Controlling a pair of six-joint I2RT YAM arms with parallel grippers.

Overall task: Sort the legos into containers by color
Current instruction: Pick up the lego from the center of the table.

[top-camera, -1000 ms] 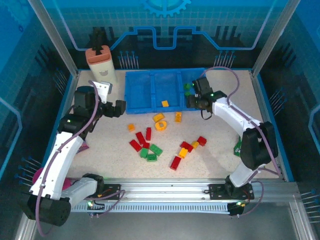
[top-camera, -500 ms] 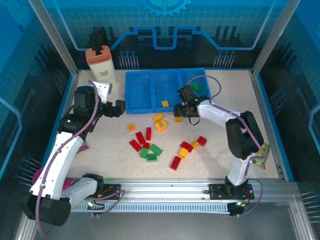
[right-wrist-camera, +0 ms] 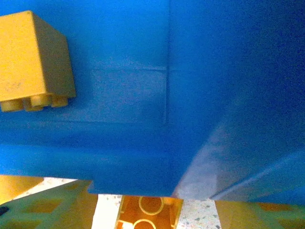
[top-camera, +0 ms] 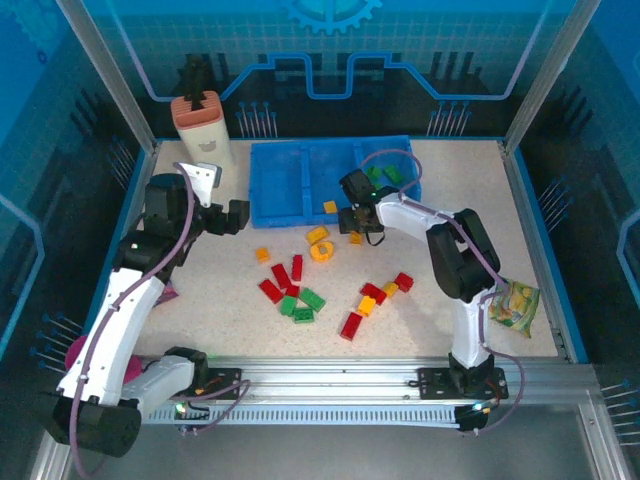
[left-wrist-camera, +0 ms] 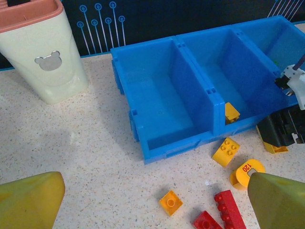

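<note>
**A:** Is anything readable here?

**B:** Only "120", showing on the face of the orange ring (left-wrist-camera: 248, 172). The ring is lying on the table (left-wrist-camera: 71, 152) just in front of the blue tray (left-wrist-camera: 183, 145). The beige bottle (left-wrist-camera: 40, 57) is wearing a small silver bear badge (left-wrist-camera: 46, 60) with no words on it.

**A:** Where are the legos sitting?

**B:** One yellow brick (left-wrist-camera: 231, 112) is resting in the tray's middle compartment, and green bricks (top-camera: 385, 175) are lying in the right one. The loose bricks (top-camera: 296, 268), red, green and orange, are lying scattered on the table in front of the tray.

**A:** And the grippers?

**B:** The right gripper (top-camera: 352, 216) is hanging low against the tray's front wall. Its fingers (right-wrist-camera: 47, 212) are spread either side of an orange brick (right-wrist-camera: 150, 212), not touching it, and the wall is standing directly ahead of them. The left gripper (top-camera: 235, 215) is hovering left of the tray with its fingers (left-wrist-camera: 28, 200) wide apart, gripping nothing.

**A:** Anything else around?

**B:** A yellow-green snack bag (top-camera: 512, 305) is lying beside the right arm, well apart from the bricks.
</note>
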